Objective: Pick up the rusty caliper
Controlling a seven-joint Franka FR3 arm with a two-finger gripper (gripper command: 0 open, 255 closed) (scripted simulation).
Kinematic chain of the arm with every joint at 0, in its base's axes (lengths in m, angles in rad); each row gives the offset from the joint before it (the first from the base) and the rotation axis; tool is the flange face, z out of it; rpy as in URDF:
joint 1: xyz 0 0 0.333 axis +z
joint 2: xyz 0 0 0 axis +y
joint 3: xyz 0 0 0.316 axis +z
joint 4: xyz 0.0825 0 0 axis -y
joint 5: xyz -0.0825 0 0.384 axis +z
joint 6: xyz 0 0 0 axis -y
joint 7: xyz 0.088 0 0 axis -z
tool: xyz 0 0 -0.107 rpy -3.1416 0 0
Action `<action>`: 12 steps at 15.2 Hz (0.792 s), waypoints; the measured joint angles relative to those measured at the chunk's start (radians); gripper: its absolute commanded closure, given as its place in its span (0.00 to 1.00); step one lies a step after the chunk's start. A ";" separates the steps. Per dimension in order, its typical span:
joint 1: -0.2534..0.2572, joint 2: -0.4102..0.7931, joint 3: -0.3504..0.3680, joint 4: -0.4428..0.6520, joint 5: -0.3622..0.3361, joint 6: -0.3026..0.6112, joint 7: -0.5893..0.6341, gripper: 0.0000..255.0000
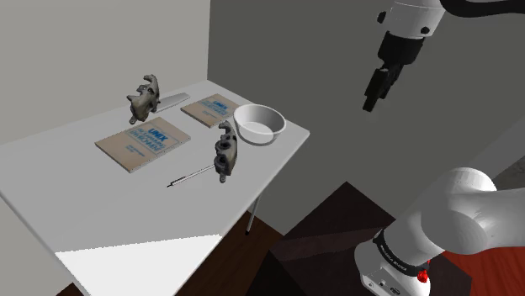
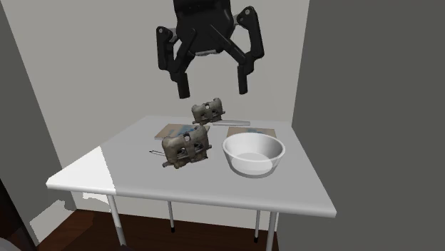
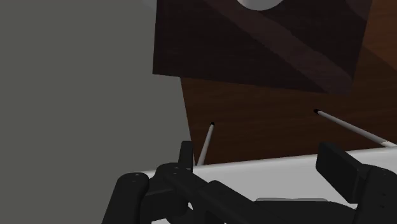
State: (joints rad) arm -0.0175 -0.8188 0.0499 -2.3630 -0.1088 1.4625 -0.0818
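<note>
On the bench (image 1: 50,181) you count two calipers (image 1: 226,151), one bowl (image 1: 259,123), perhaps two books (image 1: 141,145); second exterior view, unlike shoulder, shows fingers (image 2: 183,87) wide apart, empty

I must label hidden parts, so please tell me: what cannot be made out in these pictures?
1. Shoulder view: print on the larger booklet is too small to read.
2. Second exterior view: the near caliper hides most of the thin tool; the top edge cuts off the arm above the hand.
3. Wrist view: the hand covers much of the table top.
</note>
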 measured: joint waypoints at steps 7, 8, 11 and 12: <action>0.014 0.099 0.082 -0.024 0.054 0.137 0.117 0.00; 0.017 0.118 0.100 -0.034 0.064 0.169 0.143 0.00; 0.019 0.189 0.143 -0.037 0.080 0.255 0.205 0.00; 0.019 0.219 0.158 -0.034 0.084 0.285 0.228 0.00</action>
State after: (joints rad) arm 0.0019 -0.5999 0.2082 -2.3967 -0.0250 1.7477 0.1462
